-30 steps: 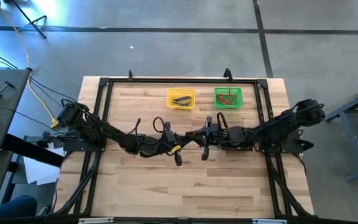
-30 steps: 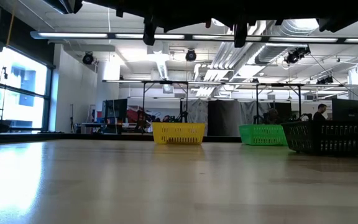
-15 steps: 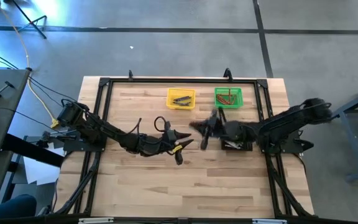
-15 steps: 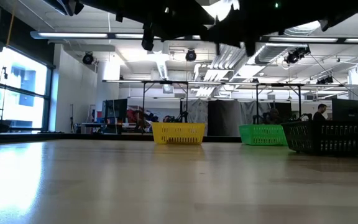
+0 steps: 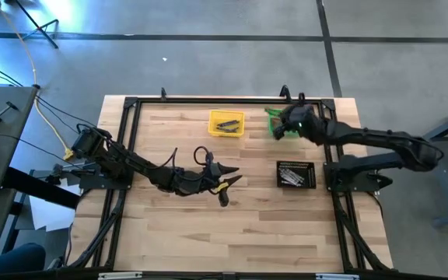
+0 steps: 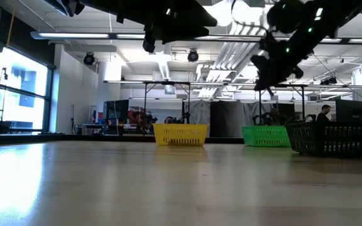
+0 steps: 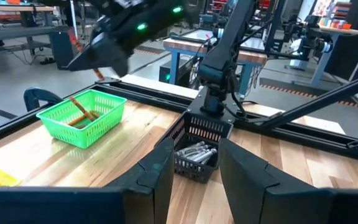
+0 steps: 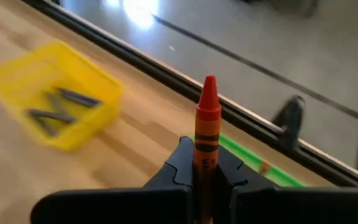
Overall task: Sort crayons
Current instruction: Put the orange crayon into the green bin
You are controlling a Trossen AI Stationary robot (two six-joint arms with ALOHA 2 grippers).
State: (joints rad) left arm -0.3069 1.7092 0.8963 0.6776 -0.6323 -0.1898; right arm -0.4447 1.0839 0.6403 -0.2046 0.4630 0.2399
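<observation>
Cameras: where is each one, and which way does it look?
High view: above the table, looking straight down; shows both arms, the right claw over the green bin.
Low view: at tabletop height, looking level across; the arms hang in from above.
Left wrist view: on the left arm, looking past its open claw at the black tray.
Right wrist view: on the right arm, its claw shut on an orange crayon.
Shared: high and right wrist views both show the yellow bin.
</observation>
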